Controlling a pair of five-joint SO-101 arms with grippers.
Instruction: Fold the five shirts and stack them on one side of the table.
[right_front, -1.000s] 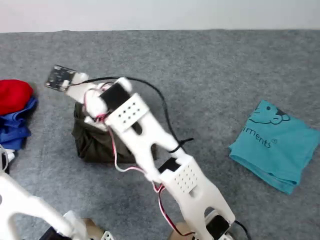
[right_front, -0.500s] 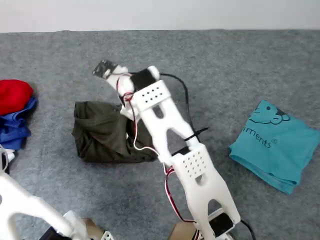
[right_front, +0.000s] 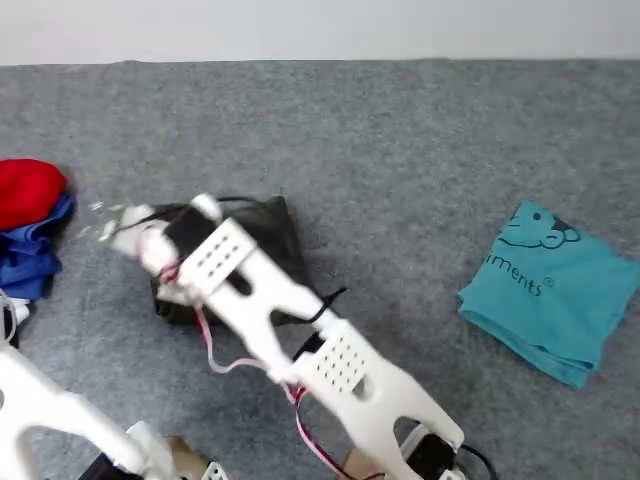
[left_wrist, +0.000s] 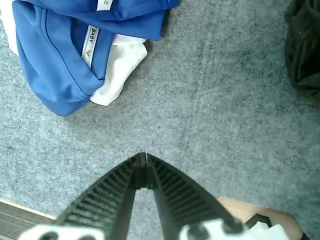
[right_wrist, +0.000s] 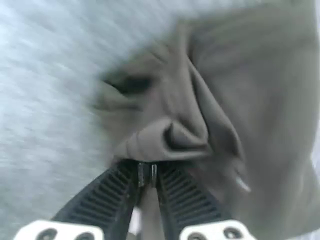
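Note:
A dark olive shirt (right_front: 268, 238) lies bunched at centre-left of the grey table, partly under the right arm. In the right wrist view my right gripper (right_wrist: 146, 172) is shut, with a pinched fold of that olive shirt (right_wrist: 175, 137) at its tips. From above, the right gripper (right_front: 125, 225) is at the shirt's left edge. A folded teal shirt (right_front: 550, 290) lies at the right. Red (right_front: 30, 190) and blue (right_front: 30, 250) shirts are piled at the left edge. My left gripper (left_wrist: 145, 162) is shut and holds nothing, over bare table near the blue shirt (left_wrist: 60, 50) and a white one (left_wrist: 120, 70).
The grey felt table (right_front: 400, 130) has free room at the back and between the olive and teal shirts. The left arm's white link (right_front: 40, 400) crosses the front left corner. The olive shirt's edge (left_wrist: 305, 45) is in the left wrist view.
The right arm swung from behind the olive shirt to its left edge and dropped low. The shirt's bulk still sits about where it was. The left arm stayed still.

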